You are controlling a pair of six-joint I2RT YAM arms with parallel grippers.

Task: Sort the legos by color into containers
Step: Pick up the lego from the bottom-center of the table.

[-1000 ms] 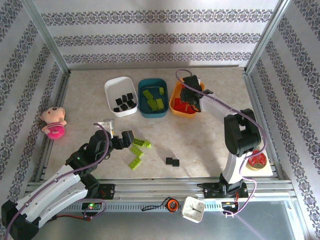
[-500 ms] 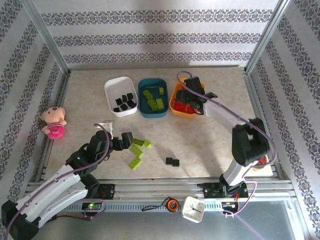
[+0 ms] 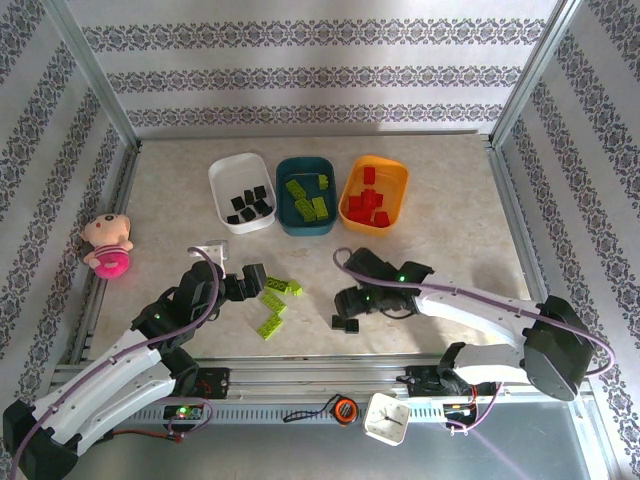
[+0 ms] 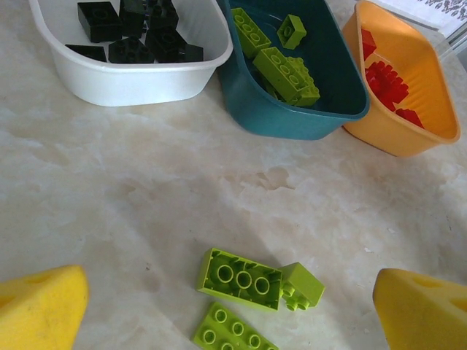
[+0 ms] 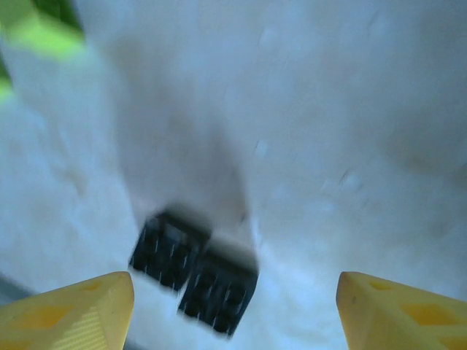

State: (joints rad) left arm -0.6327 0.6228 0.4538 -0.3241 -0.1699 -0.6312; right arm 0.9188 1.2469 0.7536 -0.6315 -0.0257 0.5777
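along the far part of the table (image 3: 440,250), three containers close side by side: white tub (image 3: 228,175) on the left with black legos (image 3: 250,205) inside, dark teal tub (image 3: 300,170) in the middle with lime green legos (image 3: 308,200), orange tub (image 3: 392,180) on the right with red legos (image 3: 365,205). nearer the arms, loose on the marbled top, four lime green bricks (image 3: 273,302) in a small cluster, well apart from the tubs; a little to their right, two black bricks (image 3: 345,323) touching each other. left gripper (image 3: 252,279) low over the table just left of the green cluster, jaws spread wide, nothing between them. from the left wrist, yellow pads (image 4: 40,306) at the bottom corners, and between them a long green brick (image 4: 241,277) lying underside up, a small green brick (image 4: 300,284) touching its end, a flat green plate (image 4: 233,332) just below. right gripper (image 3: 350,300) right beside the black pair, jaws apart, pinching nothing. from the right wrist, all blurred: the black pair on the table between the yellow pads, closer to the one at the picture's left. pink-and-cream doll (image 3: 107,243) at the table's left edge, well apart from everything else.
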